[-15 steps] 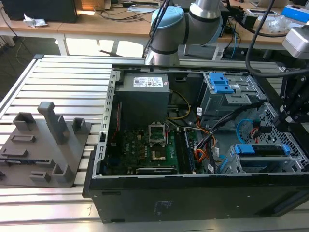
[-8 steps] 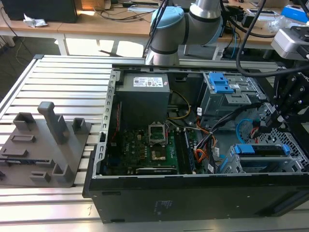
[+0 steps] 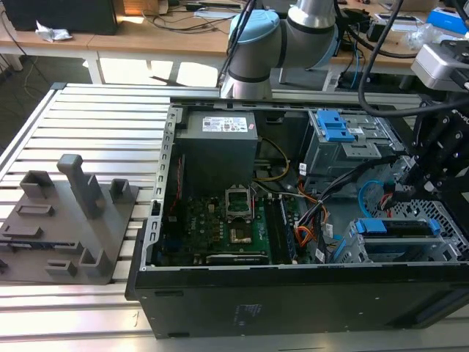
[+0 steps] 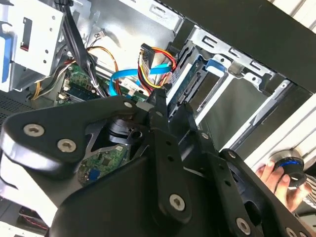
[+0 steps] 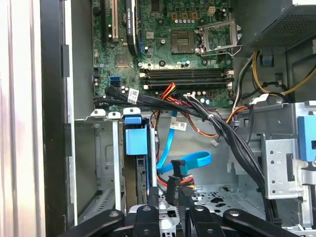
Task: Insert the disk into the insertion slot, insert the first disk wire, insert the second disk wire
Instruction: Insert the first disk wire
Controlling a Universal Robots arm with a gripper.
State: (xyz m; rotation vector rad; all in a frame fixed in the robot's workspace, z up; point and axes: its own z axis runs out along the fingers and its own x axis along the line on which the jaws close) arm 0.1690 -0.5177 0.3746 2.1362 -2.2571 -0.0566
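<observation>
The disk (image 3: 375,226) sits in the insertion slot (image 3: 392,251), near the gripper (image 3: 427,185).

Grey perforated sheet-metal insertion slot (image 5: 96,163); disk (image 5: 136,142) framed in blue plastic (smooth)

Arm (image 3: 308,33) bent at elbow; gripper (image 5: 167,201) pointing straight down.

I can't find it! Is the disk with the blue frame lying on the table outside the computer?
No, in the exterior view the disk sits inside the computer case, in the insertion slot.
</observation>
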